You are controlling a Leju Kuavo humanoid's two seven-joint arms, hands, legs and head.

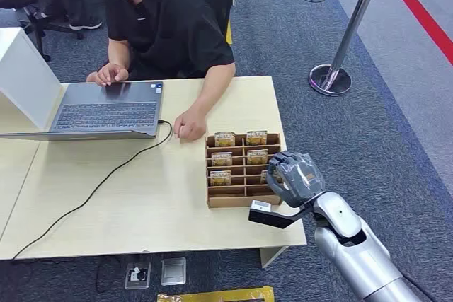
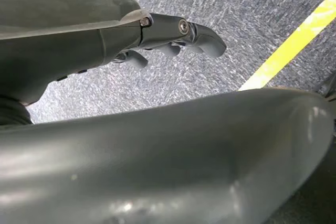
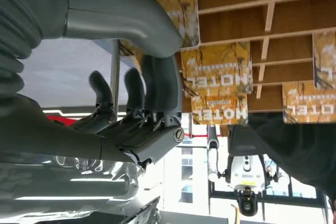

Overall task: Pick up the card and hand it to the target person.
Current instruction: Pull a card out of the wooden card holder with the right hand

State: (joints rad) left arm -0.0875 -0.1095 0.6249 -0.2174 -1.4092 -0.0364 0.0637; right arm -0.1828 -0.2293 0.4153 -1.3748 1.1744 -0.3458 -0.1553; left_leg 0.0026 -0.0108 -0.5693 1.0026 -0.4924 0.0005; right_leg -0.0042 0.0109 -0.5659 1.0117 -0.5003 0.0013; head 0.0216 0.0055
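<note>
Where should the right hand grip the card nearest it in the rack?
Pinch the card's exposed upper edge, coming down from above. The cards stand upright in the wooden rack's slots, so only their tops are free. The right hand hovers over the rack's right side.

Silver right arm point(image 1: 355, 245) ends in a grey ribbed-covered hand point(image 1: 294, 177) with dark fingers point(image 3: 134, 90).

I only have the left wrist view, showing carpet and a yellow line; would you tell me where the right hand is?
Observer: The right hand is over the right side of the card rack on the table.
Operator: Does it hold a card?
Observer: I cannot tell; in the right wrist view its fingers curl close beside a card in the rack.
Operator: Where is the person?
Observer: Seated behind the table, one hand resting beside the rack.
</note>
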